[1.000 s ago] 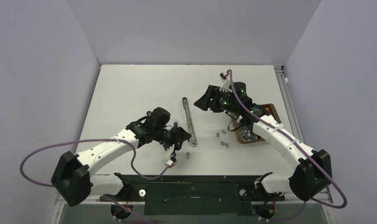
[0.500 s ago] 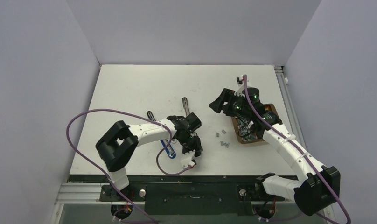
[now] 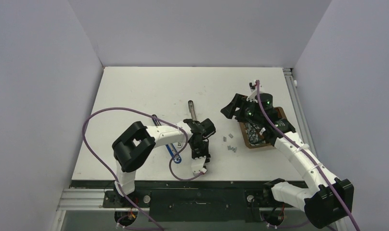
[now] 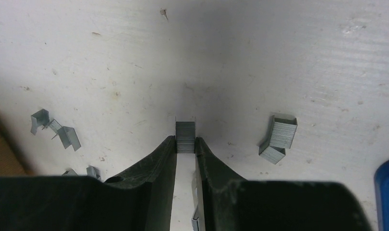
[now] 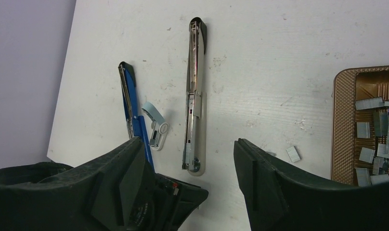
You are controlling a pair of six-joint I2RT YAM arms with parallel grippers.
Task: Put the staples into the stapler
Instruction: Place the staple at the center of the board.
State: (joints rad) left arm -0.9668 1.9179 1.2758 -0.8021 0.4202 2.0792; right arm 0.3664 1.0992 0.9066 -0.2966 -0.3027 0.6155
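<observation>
Overhead, the left arm (image 3: pixel 154 137) was folded tight, its elbow at lower left of centre and its forearm running right to a wrist turned down toward the bottom of the frame. The left gripper (image 4: pixel 185 144) pointed at the white table (image 4: pixel 260 53). Its jaws were pressed together on a short staple strip (image 4: pixel 185 131) at mid-frame in the left wrist view. Whether the strip touched the surface or hung just above it, I could not tell. Other loose staples (image 4: pixel 279 137) lay near it on the right, and a few bent bits lay at the left edge.

The stapler (image 5: pixel 193 96) lay open as a long silver rail in the centre of the right wrist view, with a blue part (image 5: pixel 137 127) lying apart to its left. The right arm (image 3: pixel 298 154) stretched from lower right up to centre right. The right gripper (image 3: pixel 230 108) was spread wide with nothing between its jaws, by the upper left corner of the brown tray (image 5: pixel 341 125), which held a heap of strips.
</observation>
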